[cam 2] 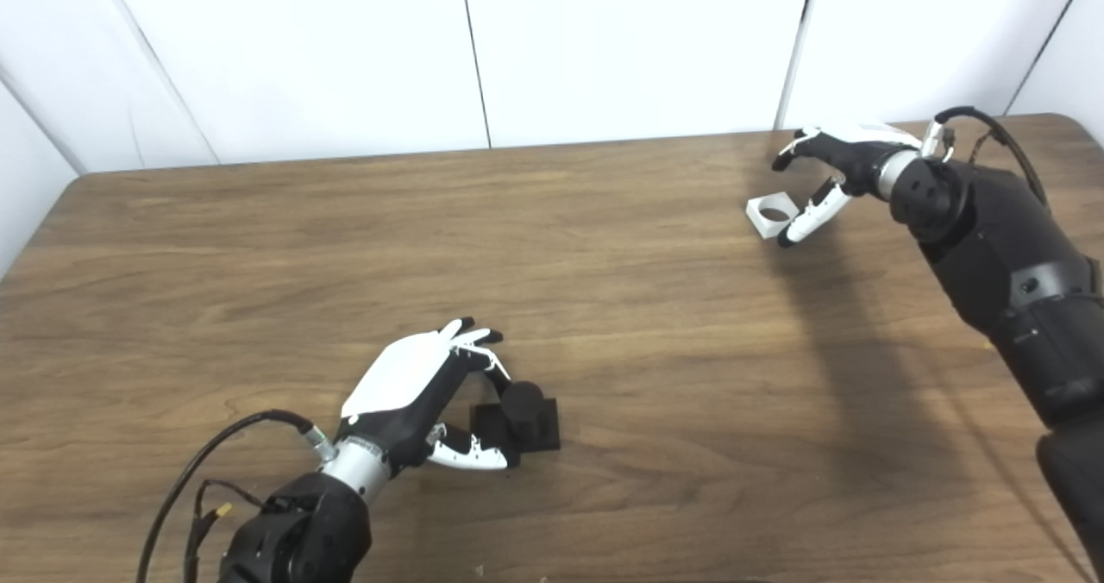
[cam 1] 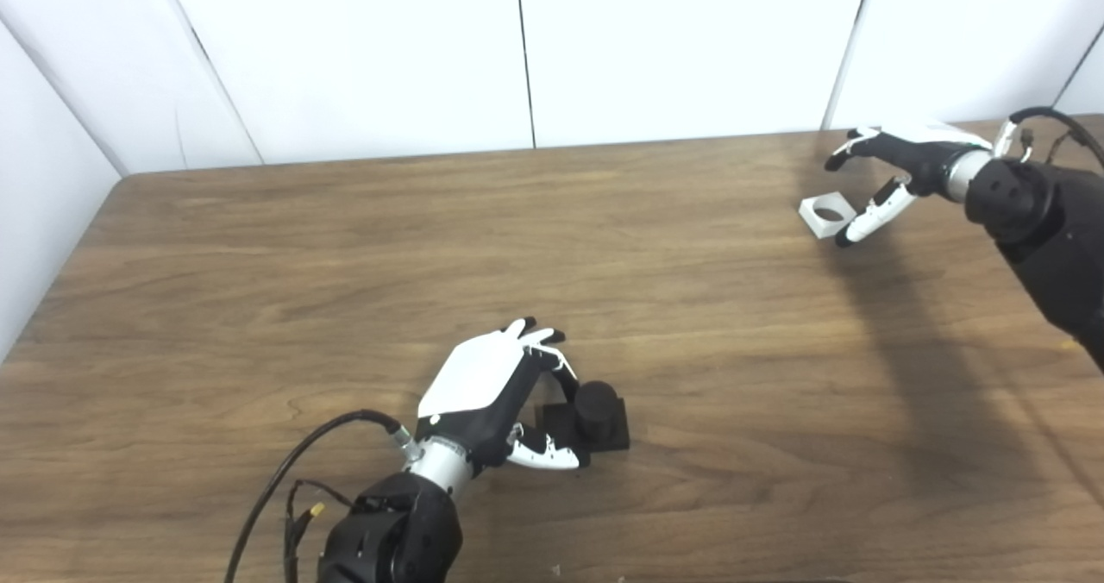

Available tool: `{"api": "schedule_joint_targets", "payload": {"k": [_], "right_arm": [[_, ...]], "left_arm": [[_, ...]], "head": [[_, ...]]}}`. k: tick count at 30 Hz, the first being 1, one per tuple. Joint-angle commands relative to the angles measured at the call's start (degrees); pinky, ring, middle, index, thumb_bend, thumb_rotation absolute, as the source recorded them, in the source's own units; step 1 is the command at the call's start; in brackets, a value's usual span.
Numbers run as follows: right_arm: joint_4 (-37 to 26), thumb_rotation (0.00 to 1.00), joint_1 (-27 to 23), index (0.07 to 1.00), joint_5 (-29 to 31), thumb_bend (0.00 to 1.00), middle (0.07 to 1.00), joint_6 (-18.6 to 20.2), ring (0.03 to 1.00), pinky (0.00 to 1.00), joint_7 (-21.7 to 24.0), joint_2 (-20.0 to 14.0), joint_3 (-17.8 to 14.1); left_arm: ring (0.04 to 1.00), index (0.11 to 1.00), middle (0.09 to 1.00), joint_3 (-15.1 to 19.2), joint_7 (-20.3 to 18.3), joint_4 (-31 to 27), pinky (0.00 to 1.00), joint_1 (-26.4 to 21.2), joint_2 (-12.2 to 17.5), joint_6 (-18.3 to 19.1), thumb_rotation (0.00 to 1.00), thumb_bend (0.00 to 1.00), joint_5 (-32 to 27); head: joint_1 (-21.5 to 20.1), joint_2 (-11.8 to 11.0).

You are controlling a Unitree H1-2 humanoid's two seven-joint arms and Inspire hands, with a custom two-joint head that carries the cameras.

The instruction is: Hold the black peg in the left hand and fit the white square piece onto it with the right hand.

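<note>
The black peg (cam 1: 595, 410), a round post on a square base, stands on the wooden table (cam 1: 345, 247) near the front middle. My left hand (cam 1: 487, 389) lies just left of it, fingers spread open; its thumb reaches the base's near edge and its fingers curve toward the post, with no grasp. The white square piece (cam 1: 826, 215), with a round hole, lies flat at the far right. Right beside it hovers my right hand (cam 1: 888, 173), open, with fingers arched above it and thumb at its right edge.
White wall panels (cam 1: 517, 48) stand close behind the table's far edge. The table's rounded left corner (cam 1: 121, 182) shows at the back. A black cable (cam 1: 285, 471) loops off my left forearm.
</note>
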Motion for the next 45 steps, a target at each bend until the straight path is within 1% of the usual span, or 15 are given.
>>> {"api": "schedule_joint_targets", "payload": {"k": [1, 11, 19, 25, 29, 37, 45], "right_arm": [[0.06, 0.22, -4.66, 0.831, -0.83, 0.82, 1.0, -1.5, 1.0, 1.0, -0.85, -0.69, -0.24], [3.05, 0.24, -6.79, 0.825, -3.37, 0.82, 0.997, -2.45, 1.0, 1.0, -0.87, -0.09, 1.57], [5.12, 0.24, -7.81, 0.823, -4.23, 0.83, 0.989, -3.25, 1.0, 1.0, -0.92, 0.55, 2.48], [5.51, 0.27, -8.49, 0.825, -5.64, 0.83, 0.994, -3.28, 1.0, 1.0, 0.08, 0.74, 4.03], [6.28, 0.27, -9.06, 0.822, -6.25, 0.82, 0.993, -3.55, 1.0, 1.0, 0.38, 0.91, 4.73], [7.11, 0.27, -9.91, 0.81, -6.67, 0.82, 0.993, -4.06, 1.0, 1.0, 2.46, 0.77, 6.08], [9.11, 0.26, -10.89, 0.786, -7.62, 0.82, 0.99, -5.07, 1.0, 1.0, 2.42, 1.38, 7.53]], "left_arm": [[1.0, 0.49, 0.915, -0.2, -0.1, 0.49, 0.99, 0.39, 0.3, 0.06, 0.06, 0.52, 1.09], [1.0, 0.49, 0.918, -0.37, -0.01, 0.93, 0.99, 0.32, -0.24, 0.32, 0.06, 0.52, 1.19], [1.0, 0.49, 0.917, -0.54, -0.03, 0.7, 0.99, 0.31, -0.28, 0.18, 0.06, 0.52, 1.52], [1.0, 0.49, 0.919, -0.66, -0.29, 0.64, 0.99, 0.16, -0.75, 0.6, 0.06, 0.52, 2.15], [1.0, 0.49, 0.921, -0.64, -0.29, 0.53, 0.99, 0.22, -1.08, 0.47, 0.06, 0.52, 2.29], [1.0, 0.491, 0.92, -0.55, -0.63, 0.63, 0.99, -0.03, -1.27, 0.48, 0.06, 0.52, 2.63], [1.0, 0.491, 0.92, -0.59, -0.88, 0.68, 0.99, -0.26, -1.74, 0.8, 0.06, 0.52, 3.02]], "head": [[0.06, 0.09], [0.3, 0.01], [0.22, 0.11], [0.45, 0.32], [0.49, 0.37], [0.47, 0.59], [0.71, 0.63]]}}
